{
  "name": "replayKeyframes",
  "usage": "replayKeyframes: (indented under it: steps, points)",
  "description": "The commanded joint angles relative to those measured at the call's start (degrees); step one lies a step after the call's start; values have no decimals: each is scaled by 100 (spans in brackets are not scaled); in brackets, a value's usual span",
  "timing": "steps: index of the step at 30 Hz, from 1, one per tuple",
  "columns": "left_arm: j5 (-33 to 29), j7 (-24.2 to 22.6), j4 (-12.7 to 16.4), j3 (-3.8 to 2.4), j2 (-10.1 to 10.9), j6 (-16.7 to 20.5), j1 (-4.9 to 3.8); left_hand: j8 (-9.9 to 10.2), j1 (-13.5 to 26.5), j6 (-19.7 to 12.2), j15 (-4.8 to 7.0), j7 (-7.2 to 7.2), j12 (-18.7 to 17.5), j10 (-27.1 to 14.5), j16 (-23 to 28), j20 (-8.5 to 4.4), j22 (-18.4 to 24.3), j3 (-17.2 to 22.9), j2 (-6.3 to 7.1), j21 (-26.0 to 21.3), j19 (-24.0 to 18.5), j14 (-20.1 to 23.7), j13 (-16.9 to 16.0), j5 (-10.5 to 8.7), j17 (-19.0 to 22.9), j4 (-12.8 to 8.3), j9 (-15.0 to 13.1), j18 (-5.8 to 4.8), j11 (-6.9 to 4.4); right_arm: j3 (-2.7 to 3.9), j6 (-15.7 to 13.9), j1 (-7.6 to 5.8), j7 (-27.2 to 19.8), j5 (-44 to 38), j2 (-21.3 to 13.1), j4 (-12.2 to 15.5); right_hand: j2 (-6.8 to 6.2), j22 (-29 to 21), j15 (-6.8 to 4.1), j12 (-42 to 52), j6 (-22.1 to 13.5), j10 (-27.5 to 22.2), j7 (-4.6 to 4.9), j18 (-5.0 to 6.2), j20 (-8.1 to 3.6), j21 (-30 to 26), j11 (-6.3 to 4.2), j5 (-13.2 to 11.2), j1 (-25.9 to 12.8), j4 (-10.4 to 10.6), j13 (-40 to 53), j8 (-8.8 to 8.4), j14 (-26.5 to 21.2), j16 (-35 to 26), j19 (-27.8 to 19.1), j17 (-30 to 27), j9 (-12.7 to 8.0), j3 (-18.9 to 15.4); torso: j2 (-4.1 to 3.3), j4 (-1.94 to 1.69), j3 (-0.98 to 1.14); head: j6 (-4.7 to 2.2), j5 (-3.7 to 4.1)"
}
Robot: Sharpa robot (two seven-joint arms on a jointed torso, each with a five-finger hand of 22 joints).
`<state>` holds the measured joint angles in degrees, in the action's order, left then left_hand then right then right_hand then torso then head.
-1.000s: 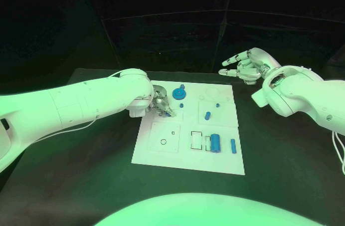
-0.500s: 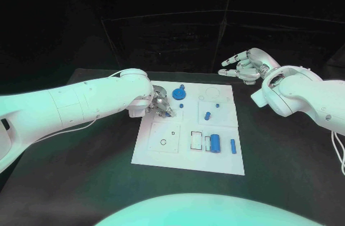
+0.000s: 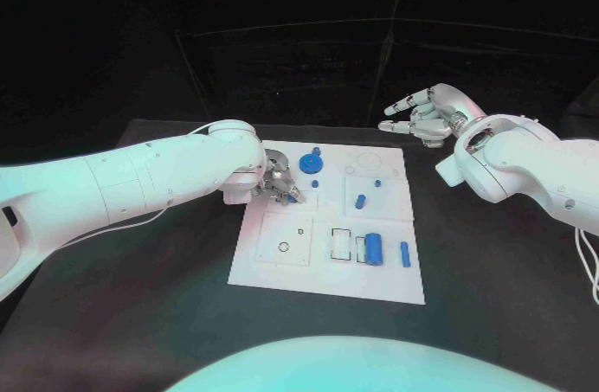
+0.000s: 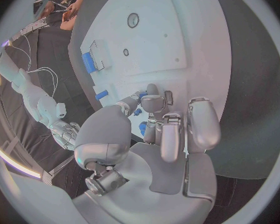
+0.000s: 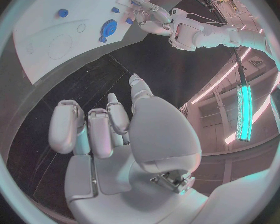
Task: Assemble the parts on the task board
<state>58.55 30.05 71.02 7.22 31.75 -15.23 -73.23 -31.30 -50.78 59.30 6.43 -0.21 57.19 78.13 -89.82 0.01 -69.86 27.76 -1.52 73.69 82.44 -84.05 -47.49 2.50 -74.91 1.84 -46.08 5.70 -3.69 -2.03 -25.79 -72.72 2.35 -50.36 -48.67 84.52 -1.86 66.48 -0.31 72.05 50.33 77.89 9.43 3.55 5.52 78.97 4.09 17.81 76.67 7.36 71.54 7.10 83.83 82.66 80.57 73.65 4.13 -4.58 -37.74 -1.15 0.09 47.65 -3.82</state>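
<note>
The left hand [image 3: 277,183] was positioned over the task board [image 3: 281,262] at its left edge, toward the far end, with its fingers [image 4: 154,100] curled down around a small blue part [image 4: 142,128]; whether the fingers actually gripped that part or only touched it could not be determined from the views. Just right of the left hand, at the board's far end, a blue gear [image 3: 311,161] lay flat, with a small blue peg [image 3: 315,183] just nearer than it. Toward the board's centre, a short blue pin [image 3: 361,201] lay loose. Nearer the robot, a blue cylinder [image 3: 372,247] lay beside a rectangular recess [image 3: 341,243], and a slim blue bar [image 3: 404,253] lay right of the cylinder. The round hole [image 3: 283,246] at the board's near left stood unfilled. By judgement, assembly was at an early stage: most parts lay loose and remained to be seated. Beyond the board's far right corner, the right hand [image 3: 424,115] hovered above the desk [image 3: 150,262], fingers apart and holding nothing.
</note>
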Motion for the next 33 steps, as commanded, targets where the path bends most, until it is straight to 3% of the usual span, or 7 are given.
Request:
replayKeyframes:
  steps: [1, 16, 33]
  points:
    - [-21, 53, -8, 7, -3, -114, 8, 5, 67, 8, -3, 35, 14, 21, -18, -2, -11, -21, 24, 29, 22, -595, -7, 27, -1509, 46, -9, -115, 13, 3, 24, -11, -26, 7, 5, 3, 30, -8, -37, -2, 25, -2, -32, 107, -25, -23, -16, 21, -22, 5, -5, 19, 290, -27, 0, -2, -8, -29, -1, 1, 0, 4, 4]
    - [-62, 38, -7, 6, 1, -37, 9, 3, 368, 47, 3, 29, 33, 33, -18, -8, -42, -61, 60, 40, 31, -595, -21, 24, -1509, 270, -12, -119, 8, 3, 32, -11, -28, 7, 11, -2, 30, -8, -37, -2, 25, -2, -32, 107, -25, -23, -16, 21, -22, 5, -5, 19, 290, -27, 0, -2, -8, -29, -1, 2, -1, 7, 9]
    - [-88, 27, -25, 5, 6, 26, 9, -7, 629, 77, 10, 22, 39, 39, -18, -16, -63, -300, 204, 41, 36, -595, -24, 23, -1509, 496, -27, -121, 1, 3, 39, -11, -27, 7, 15, -6, 30, -8, -37, -2, 25, -2, -32, 107, -25, -23, -16, 21, -22, 5, -5, 19, 290, -27, 0, -2, -8, -29, 1, 3, 2, 8, 16]
